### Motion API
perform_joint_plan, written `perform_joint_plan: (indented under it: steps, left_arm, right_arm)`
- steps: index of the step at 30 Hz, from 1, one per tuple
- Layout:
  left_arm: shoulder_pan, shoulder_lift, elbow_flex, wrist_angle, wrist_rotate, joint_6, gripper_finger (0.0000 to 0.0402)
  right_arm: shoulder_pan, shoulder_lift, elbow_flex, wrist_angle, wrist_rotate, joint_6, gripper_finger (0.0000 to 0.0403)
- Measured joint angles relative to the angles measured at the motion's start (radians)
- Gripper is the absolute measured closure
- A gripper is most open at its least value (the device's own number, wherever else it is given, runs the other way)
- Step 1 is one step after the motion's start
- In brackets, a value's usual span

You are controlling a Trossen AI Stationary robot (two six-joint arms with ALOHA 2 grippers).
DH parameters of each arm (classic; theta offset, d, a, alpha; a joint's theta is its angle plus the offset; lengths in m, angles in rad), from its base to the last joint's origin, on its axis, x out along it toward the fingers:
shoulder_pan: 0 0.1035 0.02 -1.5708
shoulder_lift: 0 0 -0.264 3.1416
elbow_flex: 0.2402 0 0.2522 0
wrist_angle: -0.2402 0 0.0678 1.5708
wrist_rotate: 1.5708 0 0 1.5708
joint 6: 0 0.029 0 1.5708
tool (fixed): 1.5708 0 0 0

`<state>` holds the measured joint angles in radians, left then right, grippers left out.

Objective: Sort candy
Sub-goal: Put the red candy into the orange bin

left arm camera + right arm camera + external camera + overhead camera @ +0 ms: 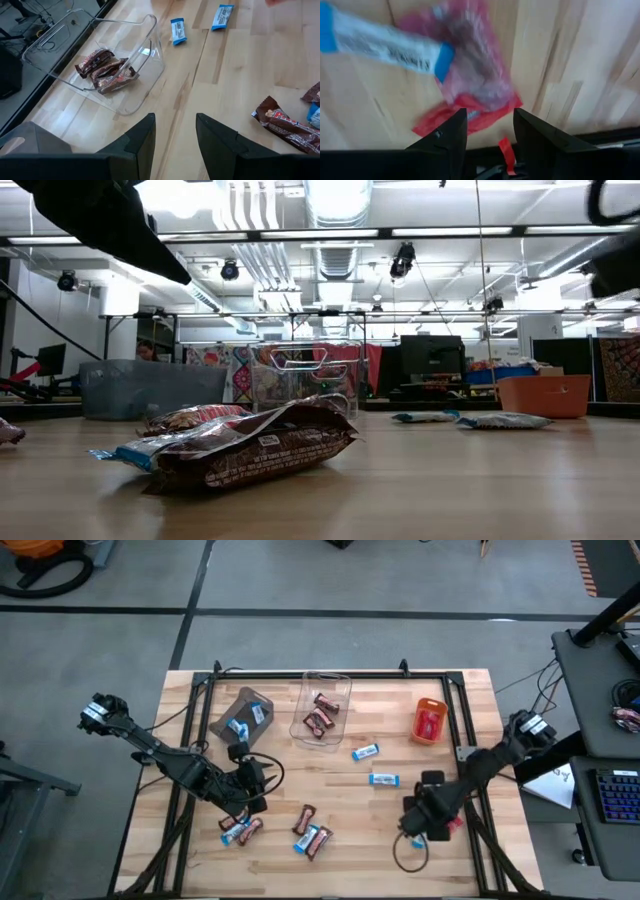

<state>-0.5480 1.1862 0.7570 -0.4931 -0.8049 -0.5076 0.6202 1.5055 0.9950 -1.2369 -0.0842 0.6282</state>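
Observation:
Wrapped candy bars lie scattered on the wooden table. Two blue-and-white bars [366, 751] [384, 779] lie mid-table, and mixed brown and blue ones sit near the front [240, 830] [310, 835]. My left gripper [175, 145] is open and hovers over bare wood beside the clear bin [107, 70], which holds brown bars. My right gripper [489, 131] is open and low over a red bar [475, 85]. A blue-and-white bar [385, 42] lies over that red bar's far end. My right gripper comes down from above with its fingers [452, 135] on either side of the red bar's near end [470, 117], which lies flat on the table. I cannot tell whether the fingers touch the wrapper.
A grey bin [243, 715] with blue-and-white bars, the clear bin [322, 705] and an orange bin [430, 720] with red bars stand along the far side. A black frame [330, 673] edges the table. A cable loop [410, 855] is attached at the right gripper.

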Motion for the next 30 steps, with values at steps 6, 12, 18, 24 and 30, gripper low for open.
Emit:
perform_joint_plan:
  steps: [6,12,18,24,30]
  left_arm:
    - [0.0,0.0,0.0,0.007,0.0,0.0,0.0277]
    - [0.0,0.0,0.0,0.022,-0.001,0.001,0.0277]
    - [0.0,0.0,0.0,0.023,-0.001,0.001,0.0277]
    - [0.0,0.0,0.0,0.026,-0.001,0.001,0.0277]
    - [0.0,0.0,0.0,0.026,-0.001,0.001,0.0277]
  right_arm:
    - [0.035,0.0,-0.075,0.134,-0.003,0.009,0.025]
    - [0.034,0.0,-0.15,0.263,0.005,0.005,0.025]
    - [0.026,-0.001,-0.215,0.334,0.009,0.004,0.0256]
    - [-0.004,-0.003,-0.221,0.349,0.046,-0.023,0.0288]
    - [-0.046,-0.003,-0.221,0.366,0.055,-0.045,0.0362]
